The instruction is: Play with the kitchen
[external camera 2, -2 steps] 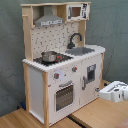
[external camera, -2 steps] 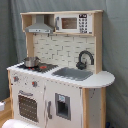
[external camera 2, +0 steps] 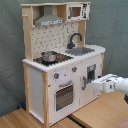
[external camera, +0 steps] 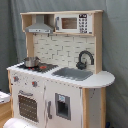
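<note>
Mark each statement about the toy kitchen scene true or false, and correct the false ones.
1. A metal pot sits on the stovetop. True.
2. The faucet is white. False: it is black.
3. The microwave is beneath the sink. False: it is on the top shelf, beside the range hood.
4. In the second exterior view, the gripper is near the kitchen's lower front. True.
</note>
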Available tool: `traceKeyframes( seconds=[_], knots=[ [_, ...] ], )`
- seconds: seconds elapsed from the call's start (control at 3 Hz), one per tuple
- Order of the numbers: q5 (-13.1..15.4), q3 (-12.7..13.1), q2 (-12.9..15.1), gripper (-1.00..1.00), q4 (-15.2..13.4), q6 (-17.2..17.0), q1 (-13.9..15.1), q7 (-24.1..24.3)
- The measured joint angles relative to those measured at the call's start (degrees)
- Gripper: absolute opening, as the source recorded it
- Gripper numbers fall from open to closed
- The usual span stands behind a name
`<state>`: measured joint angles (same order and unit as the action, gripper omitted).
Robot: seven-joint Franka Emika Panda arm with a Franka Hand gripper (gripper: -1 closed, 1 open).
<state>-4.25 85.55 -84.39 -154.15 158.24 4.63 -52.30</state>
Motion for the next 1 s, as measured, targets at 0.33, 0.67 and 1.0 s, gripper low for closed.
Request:
traceKeyframes(
  seconds=[0.33, 0.67, 1.0],
  knots=[
    [0.0, -0.22, -0.02, 1.0, 0.38, 4.88, 5.22, -1.06],
    [-0.02, -0.34, 0.04, 1.0, 1.34, 9.13, 10.06, -2.08],
    [-0.02, -0.46, 0.08, 1.0, 2.09, 13.46, 14.99, -2.67]
  ],
)
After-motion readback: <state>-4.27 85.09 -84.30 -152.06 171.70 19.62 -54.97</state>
